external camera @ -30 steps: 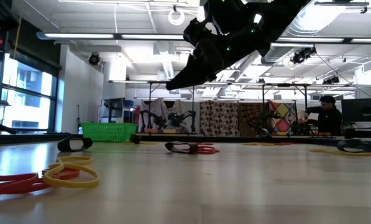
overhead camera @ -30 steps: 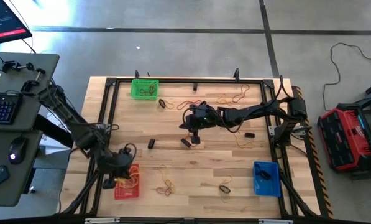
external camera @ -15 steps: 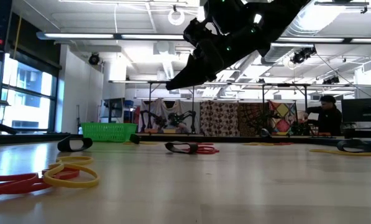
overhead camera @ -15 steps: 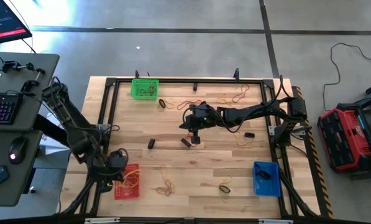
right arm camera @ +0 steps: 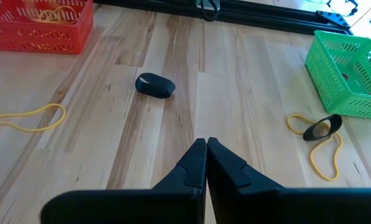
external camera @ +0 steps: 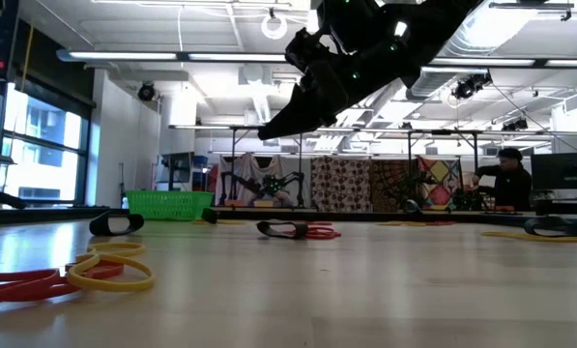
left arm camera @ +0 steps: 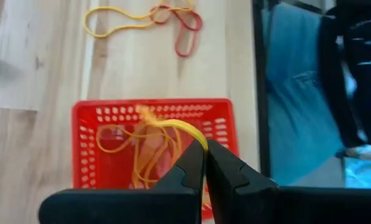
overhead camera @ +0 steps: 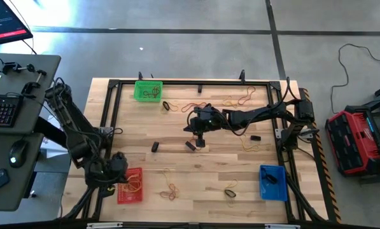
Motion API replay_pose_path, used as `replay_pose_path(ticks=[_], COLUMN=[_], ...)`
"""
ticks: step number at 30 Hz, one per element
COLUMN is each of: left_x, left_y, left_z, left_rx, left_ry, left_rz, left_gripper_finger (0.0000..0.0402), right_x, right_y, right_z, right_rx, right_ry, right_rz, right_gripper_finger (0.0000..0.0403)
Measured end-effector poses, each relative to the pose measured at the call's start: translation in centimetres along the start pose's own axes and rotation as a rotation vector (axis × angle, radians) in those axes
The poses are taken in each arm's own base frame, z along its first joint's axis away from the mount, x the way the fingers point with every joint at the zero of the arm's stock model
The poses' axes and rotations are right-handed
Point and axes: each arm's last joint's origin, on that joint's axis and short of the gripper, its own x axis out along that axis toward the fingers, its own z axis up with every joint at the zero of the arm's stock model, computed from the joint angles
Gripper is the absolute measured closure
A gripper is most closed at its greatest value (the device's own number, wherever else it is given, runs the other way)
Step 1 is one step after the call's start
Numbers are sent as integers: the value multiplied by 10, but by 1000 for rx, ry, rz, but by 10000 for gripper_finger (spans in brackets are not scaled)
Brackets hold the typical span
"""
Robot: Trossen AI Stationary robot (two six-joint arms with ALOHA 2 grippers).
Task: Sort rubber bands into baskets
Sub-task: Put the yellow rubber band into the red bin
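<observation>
no brand, label or writing can be read on any item. at the far left, off the table: a grey desk [overhead camera: 14,95] carrying a keyboard [overhead camera: 0,109] and a mouse [overhead camera: 18,152]. left gripper [left arm camera: 204,163] above the red basket [overhead camera: 130,185] at the table's near left corner; fingers pressed together on a yellow rubber band [left arm camera: 180,127], which trails from the tips down into a tangle of yellow-orange bands lying in that basket. just beside the red basket on the wooden table [overhead camera: 209,175], a loose yellow band [left arm camera: 120,15] linked with a red band [left arm camera: 185,37]. green basket [overhead camera: 147,90] at the far left corner, with what looks like a dark band inside, though the high view is too coarse to be sure. a black band [right arm camera: 155,85] lies flat on the boards between the red and green baskets. a black band over a yellow loop [right arm camera: 322,140] lies just beside the green basket. right gripper [right arm camera: 205,152] hangs over the table's middle, fingers closed together with nothing between them; more red, orange and yellow bands are scattered beyond it toward the far edge. blue basket [overhead camera: 272,181] at the near right corner. black metal frame [overhead camera: 199,83] runs round the table edge. on the floor at the far right, a red and black case [overhead camera: 354,141]. in the low view, a person [external camera: 508,179] stands in the room behind the table.
</observation>
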Motion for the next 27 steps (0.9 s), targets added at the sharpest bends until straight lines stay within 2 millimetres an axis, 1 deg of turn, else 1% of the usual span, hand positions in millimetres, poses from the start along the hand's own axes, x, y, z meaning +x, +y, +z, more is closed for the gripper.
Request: replay_pose_path(ticks=[7, 16, 27], left_x=[24, 52, 70], left_y=[-4, -6, -7], left_z=[1, -4, -7], left_rx=[16, 21, 55], left_ry=[64, 191, 247], left_rz=[46, 95, 120], left_gripper_finger=[401, 401, 401], right_x=[0, 0, 0], right_y=[0, 0, 0], right_z=[0, 0, 0], right_rx=[0, 0, 0], right_ry=[0, 0, 1], right_rz=[0, 0, 0], right_gripper_finger=[403, 403, 403])
